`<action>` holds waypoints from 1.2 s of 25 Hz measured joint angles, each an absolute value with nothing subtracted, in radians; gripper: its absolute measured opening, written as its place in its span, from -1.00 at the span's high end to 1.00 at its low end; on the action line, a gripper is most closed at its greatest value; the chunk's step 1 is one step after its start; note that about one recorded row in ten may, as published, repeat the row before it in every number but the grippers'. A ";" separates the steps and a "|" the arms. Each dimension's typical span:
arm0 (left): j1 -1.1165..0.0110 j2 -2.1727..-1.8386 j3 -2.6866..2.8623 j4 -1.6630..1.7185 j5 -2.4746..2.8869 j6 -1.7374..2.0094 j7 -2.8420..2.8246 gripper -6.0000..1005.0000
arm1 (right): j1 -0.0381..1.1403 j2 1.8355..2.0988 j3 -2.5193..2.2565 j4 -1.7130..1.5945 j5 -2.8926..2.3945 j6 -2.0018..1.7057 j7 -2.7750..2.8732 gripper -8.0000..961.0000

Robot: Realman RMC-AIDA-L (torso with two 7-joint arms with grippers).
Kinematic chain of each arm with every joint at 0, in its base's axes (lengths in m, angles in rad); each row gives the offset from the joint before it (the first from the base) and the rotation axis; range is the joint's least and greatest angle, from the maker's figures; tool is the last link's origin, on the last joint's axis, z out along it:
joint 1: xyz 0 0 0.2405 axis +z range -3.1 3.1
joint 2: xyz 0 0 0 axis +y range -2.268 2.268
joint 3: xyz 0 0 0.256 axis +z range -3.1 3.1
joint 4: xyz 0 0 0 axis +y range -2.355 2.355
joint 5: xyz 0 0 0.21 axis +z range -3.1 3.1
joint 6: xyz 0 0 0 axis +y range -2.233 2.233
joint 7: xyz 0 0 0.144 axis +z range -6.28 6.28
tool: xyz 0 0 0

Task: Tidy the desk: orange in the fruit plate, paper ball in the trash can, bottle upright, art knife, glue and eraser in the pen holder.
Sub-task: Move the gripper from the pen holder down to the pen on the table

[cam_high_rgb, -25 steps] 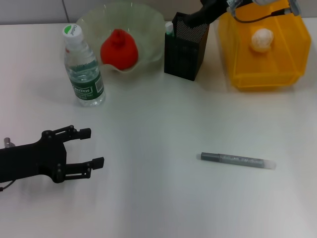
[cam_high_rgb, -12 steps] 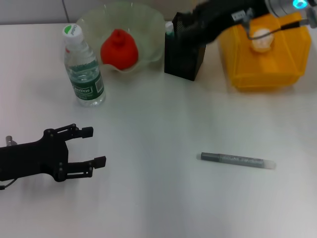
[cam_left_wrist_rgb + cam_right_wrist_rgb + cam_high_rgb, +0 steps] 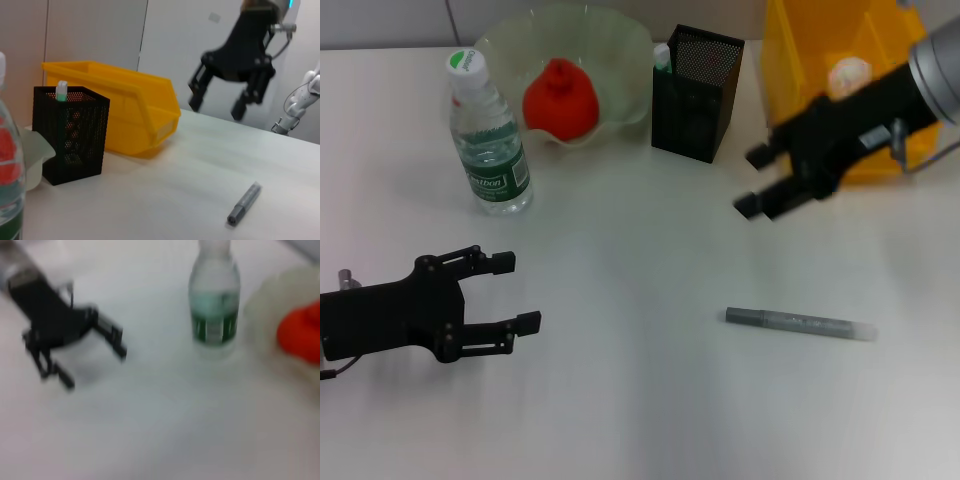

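Bright, even light is falling from above, making the white table (image 3: 620,400) glow. Shadows are looking soft and faint. The right gripper (image 3: 760,182) is showing smeared, and the right wrist view is looking blurry all over.

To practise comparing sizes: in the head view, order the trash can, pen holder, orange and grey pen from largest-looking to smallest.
1. trash can, though partly hidden
2. pen holder
3. orange
4. grey pen
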State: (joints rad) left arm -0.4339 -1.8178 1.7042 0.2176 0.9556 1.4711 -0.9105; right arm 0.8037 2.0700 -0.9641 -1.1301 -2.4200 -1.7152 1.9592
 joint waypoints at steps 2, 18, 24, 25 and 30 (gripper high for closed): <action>-0.434 -1.821 1.704 0.221 0.956 1.471 -0.916 -0.71 | 0.803 2.071 -0.966 -1.124 -2.471 -1.740 1.954 -0.42; -0.436 -1.842 1.696 0.233 0.952 1.440 -0.951 -0.71 | 0.802 2.077 -1.073 -1.091 -2.687 -1.875 1.973 -0.37; -0.437 -1.847 1.685 0.235 0.950 1.432 -0.958 -0.71 | 0.798 2.082 -1.165 -1.076 -2.733 -1.858 2.000 -0.34; -0.437 -1.849 1.679 0.235 0.952 1.432 -0.959 -0.71 | 0.797 2.083 -1.181 -1.071 -2.735 -1.851 2.002 -0.34; -0.437 -1.852 1.669 0.235 0.954 1.431 -0.959 -0.71 | 0.785 2.085 -1.250 -1.057 -2.736 -1.789 2.004 -0.32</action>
State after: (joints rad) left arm -0.4372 -1.8523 1.6686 0.2354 0.9545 1.4310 -0.9587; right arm 0.7849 2.0855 -1.2503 -1.0566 -2.7361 -1.7892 2.0037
